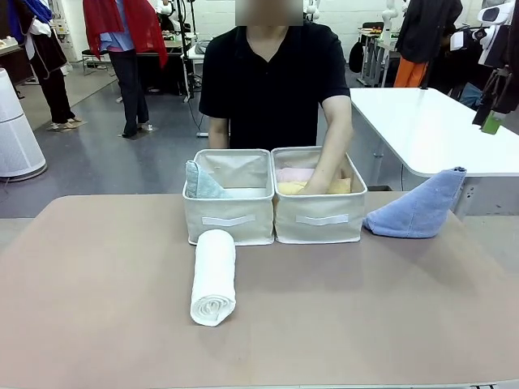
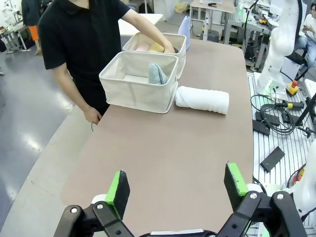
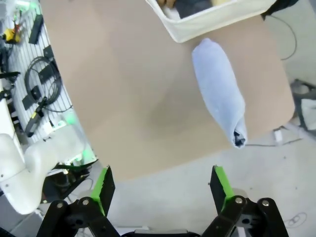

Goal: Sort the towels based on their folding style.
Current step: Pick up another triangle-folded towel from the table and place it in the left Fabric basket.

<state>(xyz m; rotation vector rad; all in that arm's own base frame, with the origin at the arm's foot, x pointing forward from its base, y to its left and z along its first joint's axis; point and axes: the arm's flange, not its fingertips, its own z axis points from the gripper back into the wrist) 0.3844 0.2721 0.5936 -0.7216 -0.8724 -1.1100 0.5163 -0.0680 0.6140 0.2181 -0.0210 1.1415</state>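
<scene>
Towels first, from the left: a pale mint towel (image 1: 203,182) stands in the left basket (image 1: 227,212). Just in front of it the white rolled towel (image 1: 213,277) lies on the tabletop (image 1: 97,275), long axis running from the basket straight back toward the robot. Moving right, the person's hand (image 1: 315,185) is down inside the right basket (image 1: 318,217) among the pink towel (image 1: 293,173) and the yellow towel (image 1: 340,186). Beyond that basket the periwinkle cone towel (image 1: 418,212) rests on the tabletop, touching the basket's corner, point lifted to the right. Now the arms: the left gripper (image 2: 177,185) hovers with jaws spread wide and empty, the white roll well ahead and to its right, lying crosswise to the fingers. The right gripper (image 3: 162,181), jaws spread and empty too, looks down the length of the periwinkle cone, which runs slantwise from the basket toward the table's edge. By position, the left arm looks nearer the roll and the right arm nearer the cone. The left wrist view adds the person's other hand (image 2: 93,115) at the table's edge; the right wrist view adds the cone's open end and a dark shape (image 3: 192,7) inside the basket.
</scene>
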